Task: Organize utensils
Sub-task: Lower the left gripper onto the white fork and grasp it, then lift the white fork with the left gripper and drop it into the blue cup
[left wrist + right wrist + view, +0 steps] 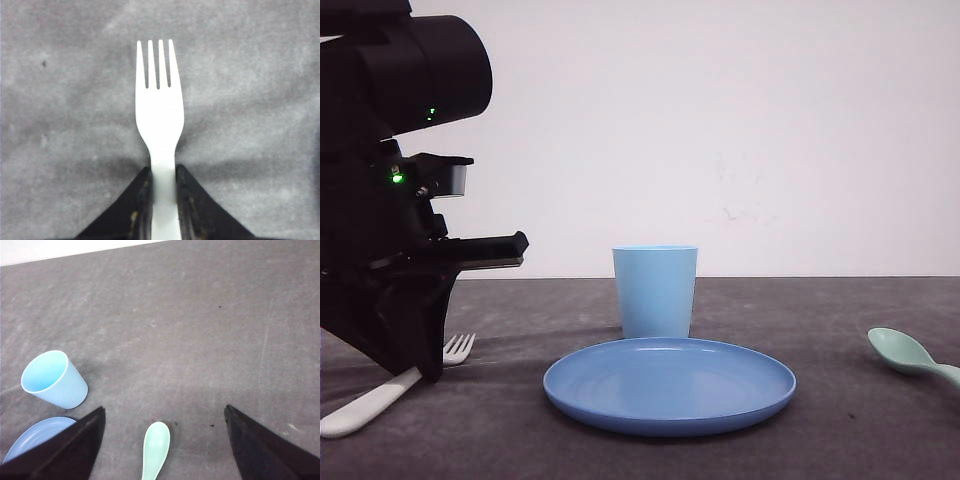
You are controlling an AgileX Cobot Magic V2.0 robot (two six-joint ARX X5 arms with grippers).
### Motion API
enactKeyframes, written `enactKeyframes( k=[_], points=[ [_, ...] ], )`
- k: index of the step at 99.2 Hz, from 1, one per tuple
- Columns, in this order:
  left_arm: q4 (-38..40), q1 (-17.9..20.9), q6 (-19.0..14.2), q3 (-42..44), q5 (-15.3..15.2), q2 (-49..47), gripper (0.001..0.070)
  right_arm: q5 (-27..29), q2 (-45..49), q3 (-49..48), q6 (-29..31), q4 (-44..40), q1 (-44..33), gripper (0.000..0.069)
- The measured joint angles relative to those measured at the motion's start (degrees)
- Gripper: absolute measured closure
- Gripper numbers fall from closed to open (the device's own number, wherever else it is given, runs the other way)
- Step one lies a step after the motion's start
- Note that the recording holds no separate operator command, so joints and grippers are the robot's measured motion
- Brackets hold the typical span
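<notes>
With the fork pinched at its neck by the left gripper, lift straight up before travelling anywhere. Jaws closed flat on both edges of the handle, tines pointing away and clear of the pads. Still low on the table, to the left of the plate, handle end trailing toward the near edge and apparently resting on the surface. Probably the pick-up step, then a carry to the cup just behind the plate.

Keep the squeeze steady; slim smooth plastic, likely to pivot in a narrow grip if swung quickly. Raise until the handle end clears the table, then tilt upright slowly so the long end does not drag or lever out. Approach the cup from above, not from the side; light and empty, easily knocked over by a stray finger or a tine catching the rim. Lower handle-first into the mouth, and release only once well inside.

Right gripper spread wide, holding nothing, hovering over the spoon, which lies well to the right of the plate, bowl toward the cup. Hold off there until the left arm is out of the way of the cup.
</notes>
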Motion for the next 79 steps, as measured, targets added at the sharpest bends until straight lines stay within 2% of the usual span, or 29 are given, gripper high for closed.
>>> enactKeyframes(
  k=[25,35,41,57,79],
  points=[
    [-0.68,-0.39,0.00,0.39,0.42,-0.57,0.0666,0.00,0.00,0.00,0.00,-0.37,0.00,0.0217],
    [0.35,-0.85,0.20,0.85,0.81,-4.22,0.0666,0.00,0.00,0.00,0.00,-0.37,0.00,0.0217],
    [3.96,-0.90,1.20,1.20,0.46,-7.98,0.0666,0.00,0.00,0.00,0.00,-0.37,0.00,0.0217],
    [17.20,-1.88,5.05,2.36,-4.83,-16.52,0.0667,0.22,0.11,0.00,0.00,-0.28,0.00,0.0217],
    [38.58,-3.93,12.50,2.36,-5.90,-14.78,0.0667,1.53,1.33,0.00,0.00,0.28,0.00,0.0217]
  ],
)
